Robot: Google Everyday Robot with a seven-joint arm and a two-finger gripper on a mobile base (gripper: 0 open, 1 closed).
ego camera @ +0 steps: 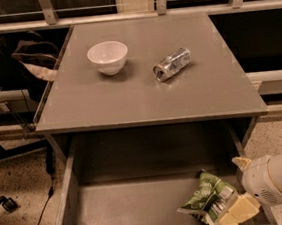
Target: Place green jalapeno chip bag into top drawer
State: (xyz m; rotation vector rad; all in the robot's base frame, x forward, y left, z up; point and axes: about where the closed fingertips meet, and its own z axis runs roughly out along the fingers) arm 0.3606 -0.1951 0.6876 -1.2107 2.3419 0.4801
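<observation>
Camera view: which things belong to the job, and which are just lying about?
Job: crumpled green foil chip bag; open grey-brown top drawer; gripper, at the drawer's front right corner beside the bag.
Lying about: white round bowl and crushed silver can, both on the grey table.

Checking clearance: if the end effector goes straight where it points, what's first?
The chip bag, right against the end effector at the front right of the drawer; past it, probably its floor.

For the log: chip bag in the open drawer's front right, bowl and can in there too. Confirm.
Wrong on one point: the camera view shows the bowl and can on the table, not in the drawer. The chip bag is at its front right, the gripper right beside it.
</observation>
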